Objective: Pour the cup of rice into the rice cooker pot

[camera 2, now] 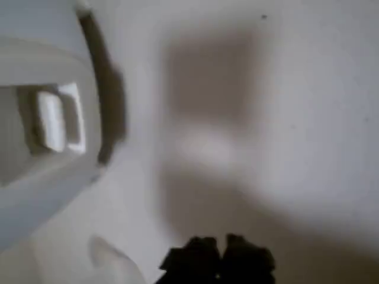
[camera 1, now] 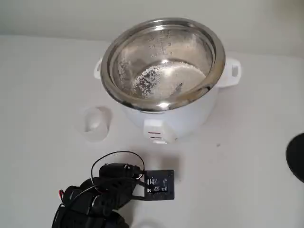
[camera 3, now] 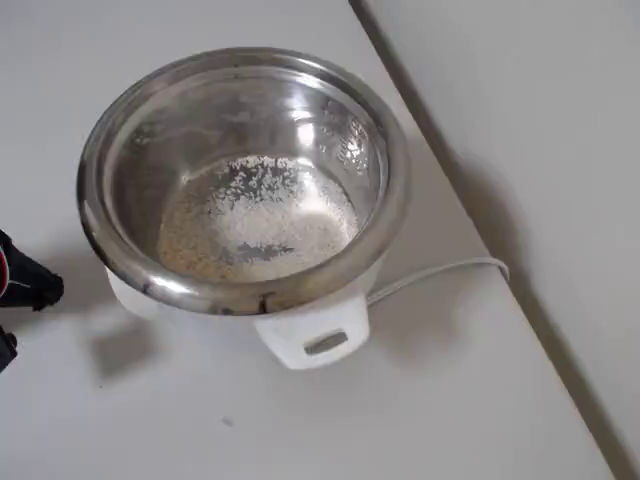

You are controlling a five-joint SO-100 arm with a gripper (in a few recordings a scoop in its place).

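The rice cooker pot [camera 1: 164,61] is a shiny steel bowl in a white cooker body [camera 1: 183,121], also seen from above as the pot [camera 3: 130,150]. Rice [camera 1: 164,78] lies as a pale layer on its bottom, and the overhead view shows the same rice [camera 3: 255,225]. The cup [camera 1: 95,124] stands upright on the table left of the cooker, apart from it; I cannot tell what it holds. My black arm [camera 1: 107,194] is low at the front. In the wrist view my gripper [camera 2: 219,260] is shut and holds nothing, to the right of the cooker's front switch [camera 2: 56,118].
A white power cable [camera 3: 440,272] runs from the cooker toward the table edge [camera 3: 470,200] in the overhead view. A dark round object [camera 1: 297,156] shows at the right edge of the fixed view. The white table [camera 1: 237,180] spreads around the cooker.
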